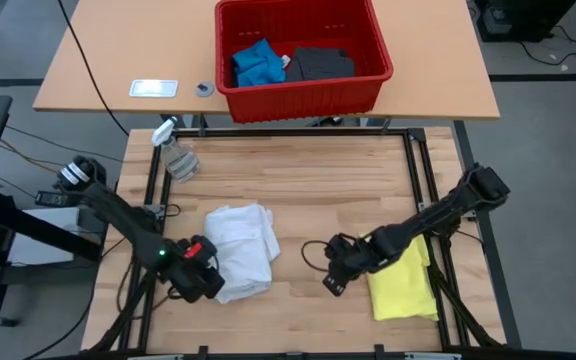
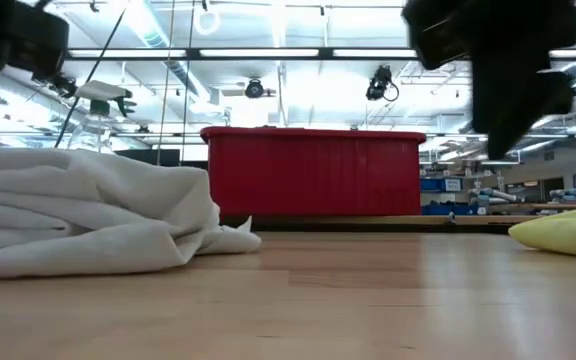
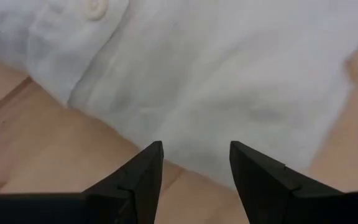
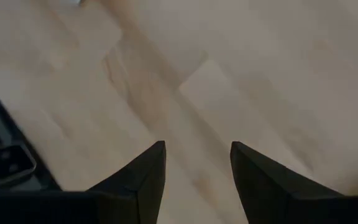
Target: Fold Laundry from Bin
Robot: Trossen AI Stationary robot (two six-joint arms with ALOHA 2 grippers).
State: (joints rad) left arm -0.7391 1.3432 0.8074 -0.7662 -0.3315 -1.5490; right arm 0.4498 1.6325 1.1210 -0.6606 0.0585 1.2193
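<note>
A folded white shirt [image 1: 240, 245] lies on the wooden table left of centre; the low view shows the white shirt [image 2: 78, 210] as a rumpled heap, and the left wrist view shows the white shirt [image 3: 216, 74] with a button. My left gripper [image 1: 203, 280] hovers open above the shirt's near left corner, touching nothing. A folded yellow T-shirt [image 1: 405, 285] lies at the near right. My right gripper [image 1: 333, 275] hangs open over bare wood just left of it. The red bin [image 1: 303, 55] stands on the far table, holding a blue piece [image 1: 258, 62] and a dark grey piece [image 1: 320, 63].
A spray bottle [image 1: 175, 150] stands at the work table's far left corner. A white card [image 1: 154, 88] and a small round thing [image 1: 204, 89] lie on the far table left of the bin. Bare wood lies between the two folded garments.
</note>
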